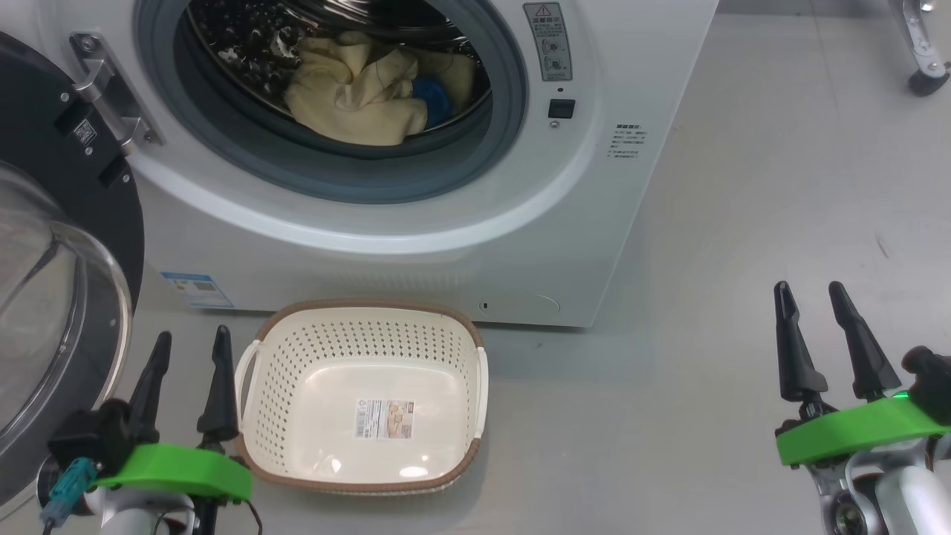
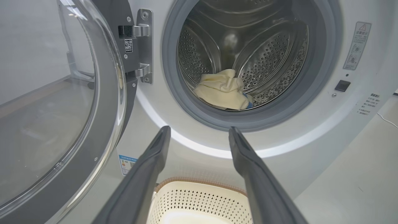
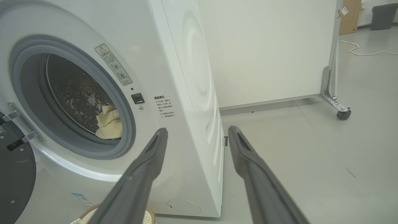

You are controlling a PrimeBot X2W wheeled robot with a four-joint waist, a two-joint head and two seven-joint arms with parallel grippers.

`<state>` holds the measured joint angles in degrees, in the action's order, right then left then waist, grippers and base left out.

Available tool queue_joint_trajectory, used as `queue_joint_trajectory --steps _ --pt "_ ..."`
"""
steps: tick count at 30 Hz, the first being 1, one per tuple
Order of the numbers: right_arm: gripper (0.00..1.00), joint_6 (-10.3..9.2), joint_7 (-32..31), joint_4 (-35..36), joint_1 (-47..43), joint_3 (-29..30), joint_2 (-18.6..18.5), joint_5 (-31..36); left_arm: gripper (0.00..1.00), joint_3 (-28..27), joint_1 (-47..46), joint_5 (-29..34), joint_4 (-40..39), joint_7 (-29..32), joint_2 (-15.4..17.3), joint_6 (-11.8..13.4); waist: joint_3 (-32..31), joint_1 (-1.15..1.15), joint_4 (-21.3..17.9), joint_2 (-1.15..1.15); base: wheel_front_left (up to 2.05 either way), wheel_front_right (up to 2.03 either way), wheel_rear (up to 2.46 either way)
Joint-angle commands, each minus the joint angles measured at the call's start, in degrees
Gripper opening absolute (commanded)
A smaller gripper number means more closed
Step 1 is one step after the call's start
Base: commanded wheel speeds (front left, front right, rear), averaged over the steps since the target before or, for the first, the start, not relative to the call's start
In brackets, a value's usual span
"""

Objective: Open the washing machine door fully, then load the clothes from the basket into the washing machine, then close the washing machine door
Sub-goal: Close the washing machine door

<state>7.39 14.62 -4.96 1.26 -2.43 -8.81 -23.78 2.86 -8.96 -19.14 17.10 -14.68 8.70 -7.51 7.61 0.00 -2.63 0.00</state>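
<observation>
Hovering low over the grey floor [image 1: 743,223], we keep our left gripper [image 1: 193,333] parted and empty just beside the basket [image 1: 356,349], and our right gripper [image 1: 808,286], likewise spread and empty, well apart to its right. The basket sits just before the washing machine [image 1: 416,260], long axis running along the machine's front. The clothes [image 1: 356,89] lie heaped in the drum. The washing machine door [image 1: 44,111] stands swung wide at our left. A white partition [image 3: 264,46] on casters stands beyond.
</observation>
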Motion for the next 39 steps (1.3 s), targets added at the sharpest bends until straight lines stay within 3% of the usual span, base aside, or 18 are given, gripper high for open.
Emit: queue_joint_trajectory --steps 1,19,30,39 --pt "1.0 0.1 0.38 1.88 1.0 -1.05 -1.05 0.01 1.0 -2.31 -0.84 0.58 -1.38 -0.32 1.06 0.02 -0.02 0.0 -0.02 0.0 -1.09 1.09 0.0" --pt "1.0 0.1 0.38 2.26 0.69 -1.2 -1.28 -0.07 1.0 -1.19 -0.07 -0.24 -2.03 -0.32 1.58 0.02 -0.4 0.0 0.36 0.0 -1.57 1.57 0.0" --pt "1.0 0.1 0.38 2.42 0.83 -1.57 -1.27 0.09 1.0 -0.51 -0.39 -0.95 -1.34 -0.32 1.24 0.02 -0.04 0.0 1.51 0.0 -0.24 0.24 0.0" --pt "1.0 0.1 0.38 2.36 1.67 -4.3 -1.75 0.24 1.0 -1.7 -0.26 -2.03 -1.84 -0.32 0.31 0.02 0.27 0.0 6.0 0.0 0.0 0.0 0.0"
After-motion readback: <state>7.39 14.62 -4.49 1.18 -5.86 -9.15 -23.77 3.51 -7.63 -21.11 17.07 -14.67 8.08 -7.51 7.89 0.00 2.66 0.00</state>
